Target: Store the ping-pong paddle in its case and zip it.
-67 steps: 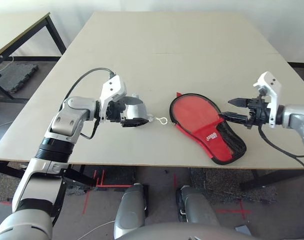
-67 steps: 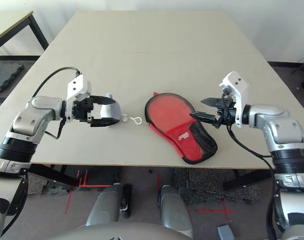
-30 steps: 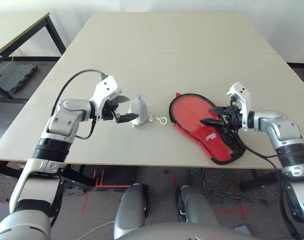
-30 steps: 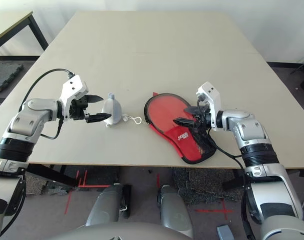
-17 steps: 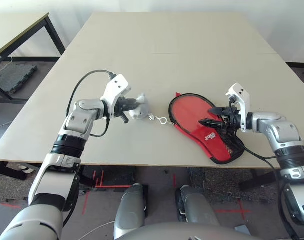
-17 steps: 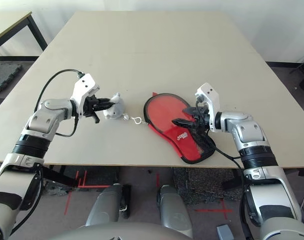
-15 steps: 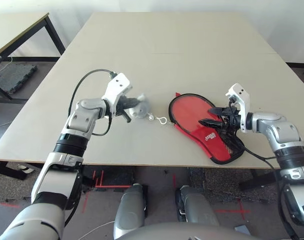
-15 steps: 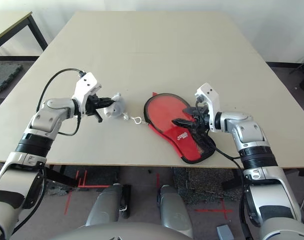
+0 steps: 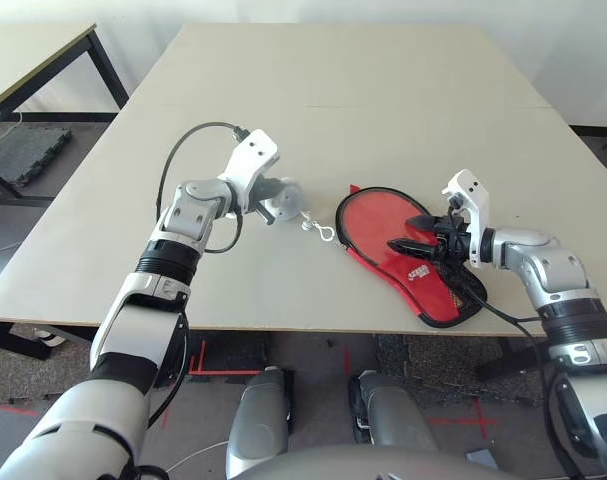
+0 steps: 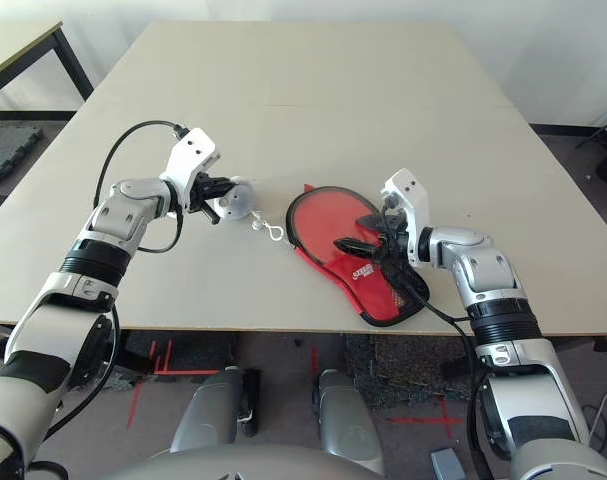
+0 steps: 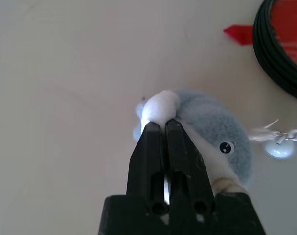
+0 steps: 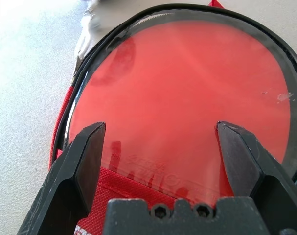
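Between the closed fingers of the left gripper, in the left wrist view, a tuft of the plush toy is pinched. Beneath the right gripper, its fingers spread wide in the right wrist view, the red case is seen.

The pale worktop bears the red and black case right of centre in the frame, the plush toy left of centre
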Controlling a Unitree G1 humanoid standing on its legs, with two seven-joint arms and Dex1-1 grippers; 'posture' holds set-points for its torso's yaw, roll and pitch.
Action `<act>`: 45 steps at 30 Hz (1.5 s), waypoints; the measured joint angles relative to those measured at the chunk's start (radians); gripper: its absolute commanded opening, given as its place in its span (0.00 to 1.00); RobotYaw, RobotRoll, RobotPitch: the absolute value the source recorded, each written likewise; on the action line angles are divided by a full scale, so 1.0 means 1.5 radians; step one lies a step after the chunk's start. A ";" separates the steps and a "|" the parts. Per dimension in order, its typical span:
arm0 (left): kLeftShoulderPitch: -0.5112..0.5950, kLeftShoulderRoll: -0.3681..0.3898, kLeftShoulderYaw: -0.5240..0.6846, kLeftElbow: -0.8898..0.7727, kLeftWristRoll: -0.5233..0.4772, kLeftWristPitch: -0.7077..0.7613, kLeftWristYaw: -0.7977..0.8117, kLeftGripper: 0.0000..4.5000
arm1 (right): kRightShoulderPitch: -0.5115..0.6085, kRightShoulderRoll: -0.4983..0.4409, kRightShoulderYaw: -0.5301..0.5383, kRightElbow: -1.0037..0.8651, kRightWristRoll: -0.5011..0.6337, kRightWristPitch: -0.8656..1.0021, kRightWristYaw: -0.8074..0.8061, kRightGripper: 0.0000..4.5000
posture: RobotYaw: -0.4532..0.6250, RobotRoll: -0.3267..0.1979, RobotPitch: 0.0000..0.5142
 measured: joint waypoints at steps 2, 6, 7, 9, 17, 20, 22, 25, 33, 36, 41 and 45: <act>-0.022 -0.008 -0.001 0.032 0.007 -0.023 0.007 0.01 | 0.002 0.003 0.000 -0.004 0.000 0.000 -0.002 1.00 | 0.47 0.62 0.22; -0.076 -0.025 -0.002 0.111 0.026 -0.071 0.029 0.01 | 0.010 0.004 -0.001 -0.014 0.000 -0.001 -0.005 1.00 | 0.46 0.62 0.22; -0.089 -0.031 -0.002 0.130 0.031 -0.084 0.034 0.01 | 0.014 0.004 -0.001 -0.020 0.000 -0.001 -0.007 1.00 | 0.46 0.62 0.23; -0.108 -0.044 -0.002 0.164 0.040 -0.107 0.040 0.01 | 0.023 0.006 -0.003 -0.033 0.001 -0.001 -0.014 1.00 | 0.46 0.62 0.23; -0.159 -0.087 -0.002 0.259 0.064 -0.172 0.072 0.01 | 0.050 0.007 -0.010 -0.065 0.004 0.003 -0.029 1.00 | 0.44 0.62 0.27; -0.179 -0.097 -0.002 0.291 0.072 -0.194 0.101 0.01 | 0.063 0.008 -0.015 -0.082 0.009 0.005 -0.035 1.00 | 0.43 0.62 0.30; -0.190 -0.100 -0.002 0.306 0.078 -0.208 0.123 0.01 | 0.071 0.008 -0.017 -0.092 0.015 0.010 -0.038 1.00 | 0.42 0.62 0.31; -0.209 -0.107 -0.002 0.327 0.088 -0.223 0.147 0.01 | 0.080 0.008 -0.018 -0.109 0.017 0.015 -0.048 1.00 | 0.42 0.62 0.32; -0.227 -0.128 0.003 0.354 0.100 -0.264 0.205 0.01 | 0.089 0.000 -0.021 -0.136 0.031 0.023 -0.053 1.00 | 0.40 0.62 0.34; -0.240 -0.145 0.003 0.360 0.113 -0.285 0.260 0.01 | 0.092 -0.003 -0.023 -0.141 0.037 0.026 -0.054 1.00 | 0.39 0.62 0.34; -0.278 -0.172 0.003 0.382 0.137 -0.310 0.352 0.01 | 0.097 -0.009 -0.024 -0.150 0.046 0.027 -0.057 1.00 | 0.37 0.62 0.33; -0.288 -0.210 0.000 0.382 0.145 -0.329 0.313 0.01 | 0.104 -0.012 -0.025 -0.160 0.052 0.029 -0.063 1.00 | 0.36 0.62 0.32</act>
